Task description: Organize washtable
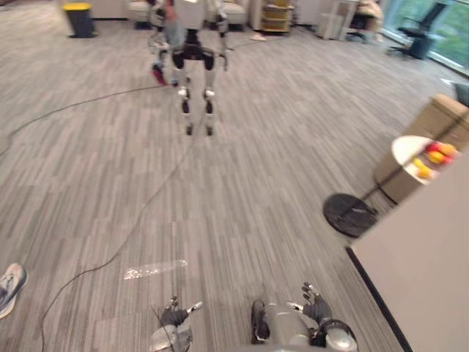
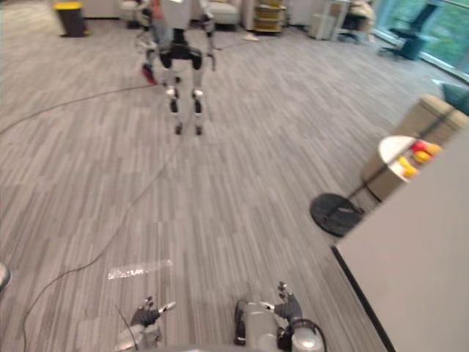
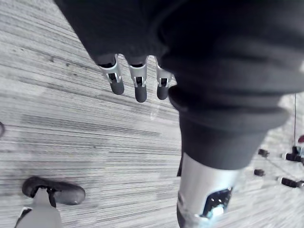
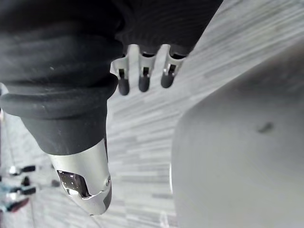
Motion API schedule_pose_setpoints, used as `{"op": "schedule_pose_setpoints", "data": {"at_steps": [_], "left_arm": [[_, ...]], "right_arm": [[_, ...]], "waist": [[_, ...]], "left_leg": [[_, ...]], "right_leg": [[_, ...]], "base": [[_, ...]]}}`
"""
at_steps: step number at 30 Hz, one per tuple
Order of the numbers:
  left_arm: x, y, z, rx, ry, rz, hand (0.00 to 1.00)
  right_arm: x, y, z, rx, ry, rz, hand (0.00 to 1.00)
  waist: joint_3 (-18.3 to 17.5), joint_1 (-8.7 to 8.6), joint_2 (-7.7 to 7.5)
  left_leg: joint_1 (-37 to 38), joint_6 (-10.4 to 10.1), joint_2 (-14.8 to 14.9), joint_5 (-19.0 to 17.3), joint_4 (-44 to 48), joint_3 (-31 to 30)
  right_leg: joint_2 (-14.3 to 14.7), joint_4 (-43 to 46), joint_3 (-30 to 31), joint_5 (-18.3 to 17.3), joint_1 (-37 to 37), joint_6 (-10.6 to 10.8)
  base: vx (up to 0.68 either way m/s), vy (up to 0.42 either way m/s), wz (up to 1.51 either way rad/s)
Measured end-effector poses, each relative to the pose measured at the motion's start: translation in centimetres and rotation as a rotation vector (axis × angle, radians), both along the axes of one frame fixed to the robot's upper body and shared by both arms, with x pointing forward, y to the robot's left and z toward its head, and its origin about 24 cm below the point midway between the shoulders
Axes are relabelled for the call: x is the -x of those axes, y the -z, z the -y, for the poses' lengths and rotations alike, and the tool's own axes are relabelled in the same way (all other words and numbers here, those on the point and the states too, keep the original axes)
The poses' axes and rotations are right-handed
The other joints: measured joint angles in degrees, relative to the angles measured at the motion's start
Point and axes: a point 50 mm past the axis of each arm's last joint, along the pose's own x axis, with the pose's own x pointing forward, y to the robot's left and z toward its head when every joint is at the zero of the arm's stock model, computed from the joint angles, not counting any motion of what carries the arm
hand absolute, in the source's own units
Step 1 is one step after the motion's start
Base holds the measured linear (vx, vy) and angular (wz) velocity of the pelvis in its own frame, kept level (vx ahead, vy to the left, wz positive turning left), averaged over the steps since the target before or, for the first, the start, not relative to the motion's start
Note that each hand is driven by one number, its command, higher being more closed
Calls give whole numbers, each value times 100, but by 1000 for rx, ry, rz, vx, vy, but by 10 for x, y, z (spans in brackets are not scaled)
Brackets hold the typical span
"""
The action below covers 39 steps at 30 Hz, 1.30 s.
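Bright even light, windows (image 1: 440, 33) far rt, faint shadows

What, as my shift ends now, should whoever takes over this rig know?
Left hand: open, holding nothing, hanging low over the grey striped carpet.
Right hand: open, holding nothing, low beside the pale grey flat table with a dark edge.
Job's things: none in either hand. A small round white table further off carries yellow and red items.
Done: nothing that I can tell.
Left: probably the whole tidy-up; turn to face the table first. Another humanoid robot stands ahead.
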Motion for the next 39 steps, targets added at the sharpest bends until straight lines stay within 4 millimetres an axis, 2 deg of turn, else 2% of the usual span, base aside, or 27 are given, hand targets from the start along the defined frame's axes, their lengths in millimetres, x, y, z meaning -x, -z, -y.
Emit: {"op": "schedule_pose_setpoints", "data": {"at_steps": [1, 2, 3, 4, 5, 6, 7, 9, 11, 12, 13, 14, 16, 17, 18, 20, 21, 22, 23, 24, 25, 27, 29, 30, 31, 35, 39], "left_arm": [[-3, 0, 7, 18, -1, 5, 0], [-3, 0, 11, 28, -3, 9, 0], [-4, -1, 12, 29, -9, 20, 0], [-4, -1, 12, 29, -9, 19, 0], [-4, -1, 12, 28, -9, 18, 0], [-4, -2, 8, 18, -7, 21, 0], [-6, -3, 9, 17, -5, 31, 0], [-9, -4, 9, 16, 0, 40, 0], [-10, -4, 11, 18, 7, 45, 0], [-10, -4, 11, 19, 7, 46, 0], [-10, -4, 11, 19, 5, 47, 0], [-9, -4, 12, 21, 3, 46, 0], [-8, -4, 12, 21, -3, 47, 0], [-6, -4, 7, 8, -3, 42, 0], [-5, -3, 6, 5, -4, 34, 0], [-2, -2, 4, 2, 2, 20, 0], [-1, -1, 3, 0, 6, 6, 0], [0, 0, 1, -7, 2, -1, 0], [1, 0, 1, -9, 0, -6, 0], [2, 1, 1, -12, -2, -14, 0], [3, 2, 1, -13, -3, -19, 0], [6, 3, 1, -11, -6, -31, 0], [6, 4, 2, -9, -6, -37, 0], [7, 4, 2, -9, -3, -39, 0], [7, 4, 2, -10, -4, -40, 0], [11, 7, 12, 22, -12, -56, 0], [12, 8, 12, 23, -15, -62, 0]], "right_arm": [[0, -1, 4, 13, -6, 5, 0], [-2, -4, 8, 29, -17, 18, 0], [-5, -6, 10, 45, -47, 33, 0], [-7, -6, 11, 47, -40, 29, 0], [-7, -4, 10, 46, -37, 16, 0], [-3, -1, 10, 42, -32, -12, 0], [-2, 0, 8, 33, -14, -22, 0], [0, 2, 5, 19, 26, -30, 0], [2, 3, 5, 21, 31, -41, 0], [2, 3, 5, 21, 31, -43, 0], [3, 4, 6, 23, 29, -46, 0], [3, 4, 8, 28, 28, -49, 0], [7, 8, 4, 23, 25, -73, 0], [12, 10, 0, 13, 24, -95, 0], [13, 11, -3, 8, 21, -98, 0], [10, 10, -7, 7, 1, -90, 0], [8, 9, -7, 9, -3, -85, 0], [9, 10, -7, 8, -2, -88, 0], [9, 10, -8, 8, -2, -88, 0], [10, 10, -8, 9, -2, -89, 0], [10, 10, -7, 10, -2, -90, 0], [10, 10, -6, 15, 3, -87, 0], [11, 10, -7, 14, 6, -90, 0], [11, 10, -7, 12, 7, -90, 0], [12, 11, -7, 9, 12, -92, 0], [14, 11, 2, 33, 12, -101, 0], [14, 12, 1, 26, 24, -107, 0]], "waist": [[-33, -31, 173], [-63, -22, 312], [-30, 93, 525], [-32, 98, 581], [-12, 93, 536], [2, 82, 496], [17, 76, 425], [23, 70, 374], [17, 92, 384], [16, 90, 390], [0, 90, 411], [-14, 124, 438], [-143, 188, 402], [-275, 173, 250], [-347, 150, 187], [-420, 91, 95], [-402, 41, 79], [-372, 36, 78], [-369, 40, 57], [-376, 35, 45], [-375, 42, 46], [-378, 29, 51], [-381, 19, 43], [-386, 16, 26], [-401, 16, -4], [-500, 44, 261], [-488, 37, 246]], "left_leg": [[-550, -159, 200, -1, 1563, 73], [-942, -362, 448, 244, 2406, 190], [-1516, -455, 1043, 503, 3697, 570], [-1750, -287, 1604, 393, 4024, 1096], [-1816, -221, 1824, 351, 3934, 1345], [-1826, -159, 2129, 312, 3481, 1768], [-1838, -160, 2264, 311, 2797, 2057], [-1961, -236, 2230, 356, 1666, 2059], [-2184, -444, 2066, 503, 507, 1614], [-2246, -487, 2006, 556, 259, 1452], [-2258, -601, 1882, 633, -182, 1153], [-2266, -610, 1846, 726, -325, 962], [-2243, -412, 1696, 1262, 18, 987], [-2295, -298, 1554, 998, 269, 1155], [-2285, -260, 1471, 880, 310, 1237], [-2116, -95, 1256, 720, 236, 1383], [-1934, 22, 1146, 649, 154, 1395], [-1708, 108, 1032, 596, 14, 1393], [-1572, 146, 994, 576, -60, 1382], [-1306, 199, 958, 542, -214, 1352], [-1156, 207, 928, 539, -375, 1295], [-897, 208, 892, 543, -597, 1160], [-774, 202, 785, 540, -666, 956], [-761, 192, 738, 534, -662, 909], [-681, 118, 637, 480, -651, 765], [-605, -19, 884, 442, -781, 602], [-503, -130, 976, 515, -961, 619]], "right_leg": [[49, 141, -80, -1, 233, 25], [118, 12, -81, -98, 406, -11], [268, -195, -86, -234, 713, -44], [309, -348, -65, -356, 1021, -60], [296, -458, -45, -384, 1202, -58], [217, -756, -18, -391, 1605, -57], [82, -968, -11, -393, 1919, -49], [-105, -1130, 3, -482, 2227, 97], [-281, -1170, 98, -748, 2425, 313], [-329, -1167, 125, -827, 2469, 382], [-408, -1112, 216, -984, 2494, 527], [-460, -965, 380, -1203, 2501, 700], [-671, -850, 740, -1411, 2544, 923], [-851, -856, 908, -1390, 2576, 963], [-956, -761, 984, -1333, 2532, 1005], [-1092, 57, 1328, -1103, 2126, 976], [-1075, 935, 1530, -799, 1709, 832], [-1025, 1717, 1659, -630, 1362, 818], [-928, 1983, 1751, -699, 1275, 863], [-687, 2207, 1824, -942, 1167, 957], [-498, 2200, 1795, -1115, 1092, 933], [-86, 1648, 1704, -1295, 947, 863], [124, 936, 1721, -1241, 878, 741], [135, 746, 1766, -1105, 873, 662], [83, 507, 1822, -880, 890, 679], [231, 12, 1632, -893, 1225, 644], [280, -431, 1521, -850, 1463, 578]], "base": [[725, -122, 116], [649, -44, 49], [606, -16, -6], [721, -39, -20], [573, -85, -14], [535, -80, -13], [509, -60, -12], [413, 22, -4], [403, 144, -9], [340, 230, -22], [318, 297, -41], [314, 336, -52], [373, 454, -78], [344, 420, -71], [387, 487, -48], [289, 359, -15], [305, 330, 10], [301, 302, 14], [308, 301, 24], [216, 180, 30], [192, 158, 40], [185, 87, 47], [247, 16, 56], [251, -23, 61], [252, -53, 55], [185, -66, 23], [42, -50, -4]]}}
